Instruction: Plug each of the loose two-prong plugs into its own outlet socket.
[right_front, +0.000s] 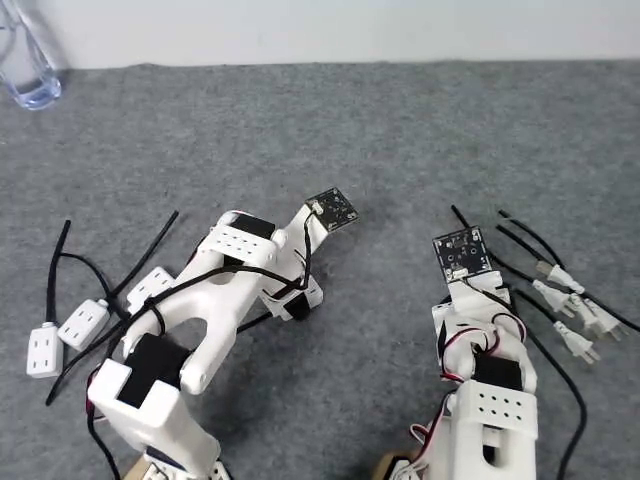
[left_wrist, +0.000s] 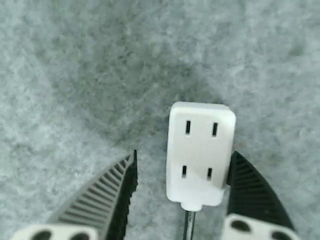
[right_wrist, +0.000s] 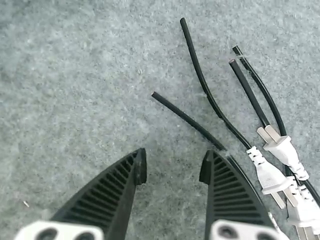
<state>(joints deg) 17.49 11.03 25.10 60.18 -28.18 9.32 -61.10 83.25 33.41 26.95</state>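
The left gripper (left_wrist: 184, 154) is standing open astride an outlet socket (left_wrist: 201, 150), one jaw touching its side and the socket's long axis running along the jaws. The right gripper (right_wrist: 174, 160) is gaping empty, with the loose plugs (right_wrist: 272, 177) lying just beside one jaw, nearer this arm.

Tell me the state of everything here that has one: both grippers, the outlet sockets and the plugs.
left gripper: open, fingers on either side of one socket, not clamped.
right gripper: open, empty.
outlet socket at the left gripper: flat on the mat, slots up, nothing plugged in.
other sockets: lying loose, nothing plugged in.
two-prong plugs: unplugged, lying on the mat beside the right gripper.
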